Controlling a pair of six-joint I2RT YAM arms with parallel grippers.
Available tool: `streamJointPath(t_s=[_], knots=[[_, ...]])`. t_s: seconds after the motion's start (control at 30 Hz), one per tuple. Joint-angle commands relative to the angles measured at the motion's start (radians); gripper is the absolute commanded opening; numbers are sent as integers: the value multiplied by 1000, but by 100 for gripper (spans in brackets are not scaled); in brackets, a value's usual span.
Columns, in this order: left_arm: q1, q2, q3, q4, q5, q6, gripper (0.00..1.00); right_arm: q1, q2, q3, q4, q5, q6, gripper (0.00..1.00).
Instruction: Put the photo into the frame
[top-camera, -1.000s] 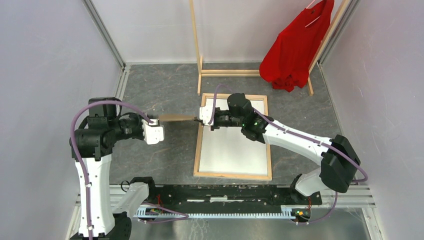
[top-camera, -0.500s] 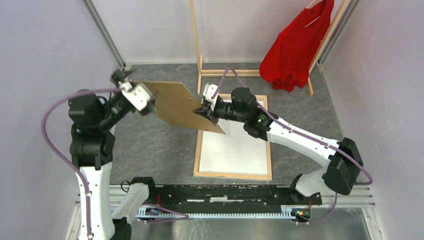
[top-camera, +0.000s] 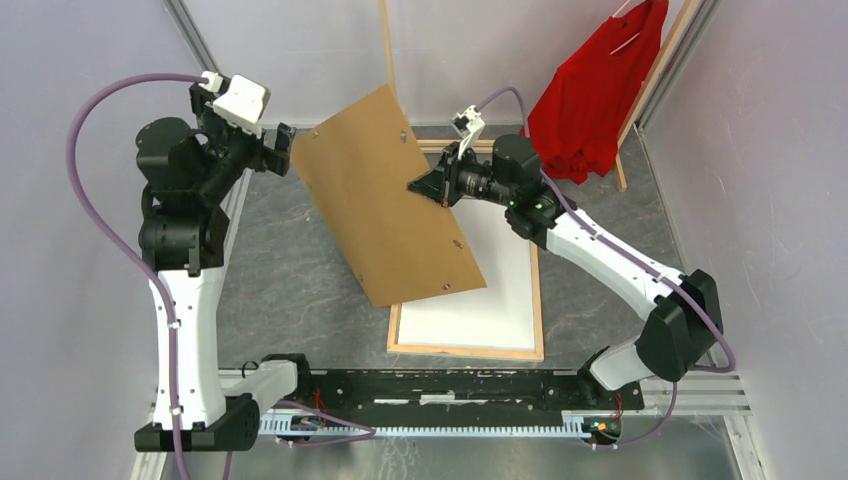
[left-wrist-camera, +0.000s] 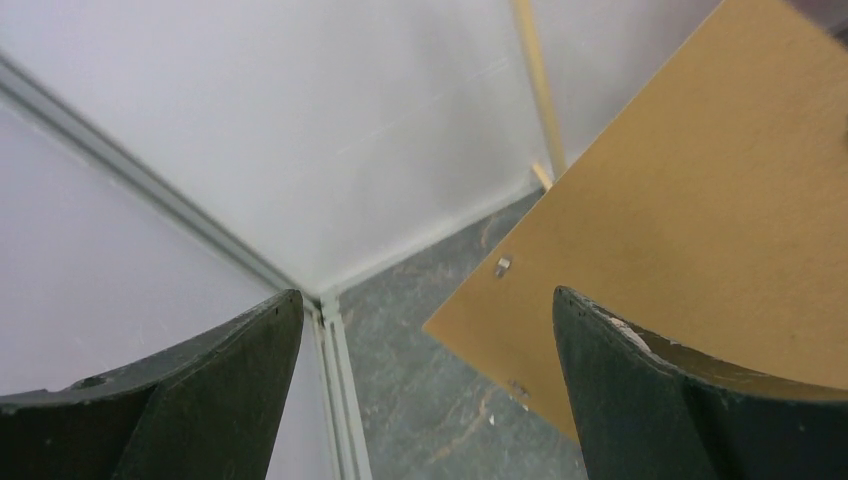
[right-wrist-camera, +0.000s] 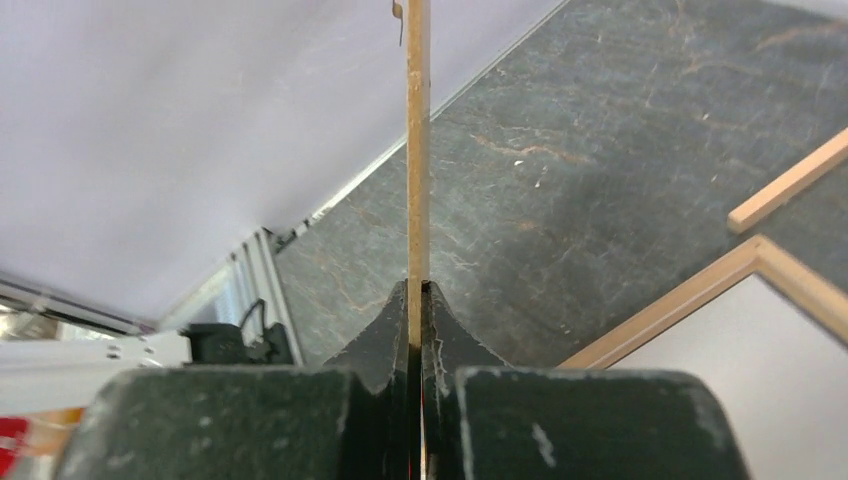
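With the left gripper (top-camera: 283, 150) gaping, only the right gripper (top-camera: 432, 187), pinched on one edge, holds the tilted photo (top-camera: 385, 200), which could swing or slip wide of the frame (top-camera: 540, 300).

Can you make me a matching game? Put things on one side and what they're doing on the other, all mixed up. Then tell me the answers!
Things:
1. large rectangular photo with plain brown board back
2. thin white picture frame with light wood edge
3. left gripper
4. right gripper

States:
A. jaws wide open
B. lying flat
C. tilted up in the air
D. pinched shut on the photo's edge

Pairs: 1-C, 2-B, 3-A, 4-D
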Motion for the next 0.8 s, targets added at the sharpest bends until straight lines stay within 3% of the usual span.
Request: streamJointPath(t_s=[0.0, 0.13, 0.3, 0.53, 0.77], knots=[[17, 39, 5, -107, -144, -74, 100, -26, -28, 15, 99, -10, 220, 0], [106, 119, -10, -179, -110, -88, 100, -101, -41, -30, 83, -47, 348, 0], [244, 214, -72, -219, 17, -95, 100, -182, -102, -178, 222, -135, 559, 0], [260, 249, -254, -186, 90, -65, 100, -305, -234, -332, 144, -173, 607, 0], [259, 275, -417, -137, 99, 24, 100, -536, -400, -559, 116, -309, 635, 0]])
